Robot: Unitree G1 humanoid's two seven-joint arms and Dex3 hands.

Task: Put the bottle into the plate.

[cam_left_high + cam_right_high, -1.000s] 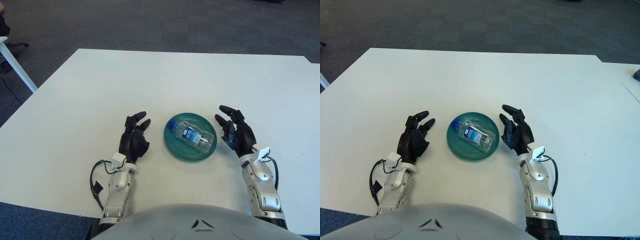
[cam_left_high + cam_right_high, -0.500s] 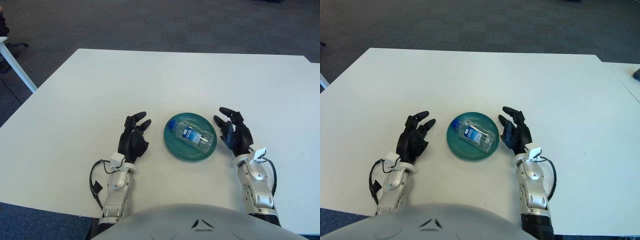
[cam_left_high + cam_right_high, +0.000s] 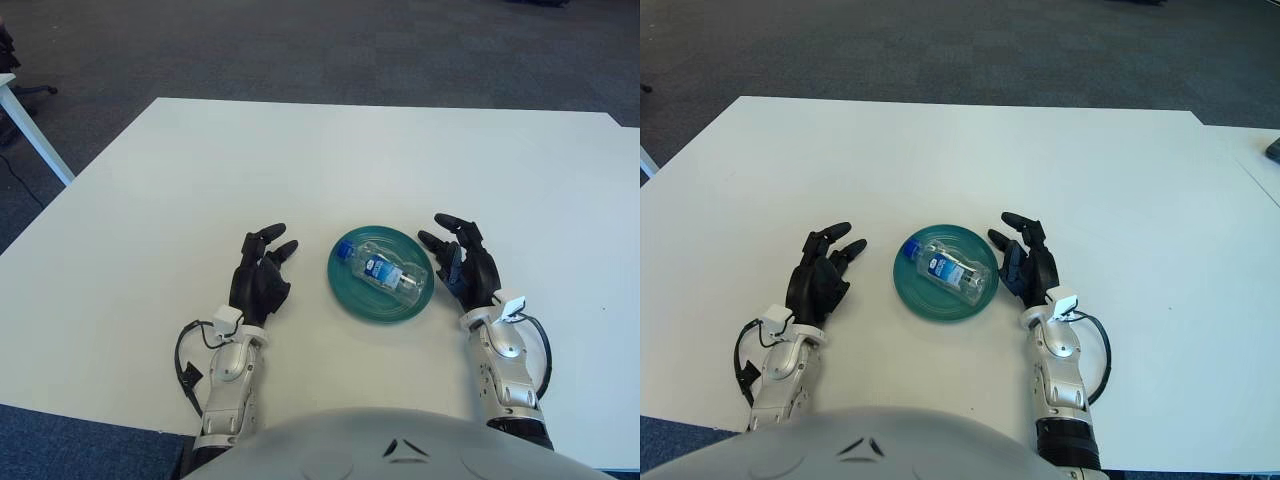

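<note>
A small clear bottle (image 3: pixel 384 271) with a blue cap and a blue-and-white label lies on its side in the round teal plate (image 3: pixel 347 291) near the table's front middle. My right hand (image 3: pixel 461 265) is just right of the plate's rim, fingers spread and holding nothing. Left of the plate, a short gap away, my left hand (image 3: pixel 262 276) shows with its fingers relaxed and empty. In the right eye view the bottle (image 3: pixel 957 272) lies diagonally, cap toward the far left.
The white table (image 3: pixel 330 160) stretches wide behind the plate. A second white table's leg (image 3: pixel 35 135) shows at the far left over dark carpet. Another table edge (image 3: pixel 1265 160) appears at the right.
Both hands have shifted a little to the left. The bottle and plate have not moved.
</note>
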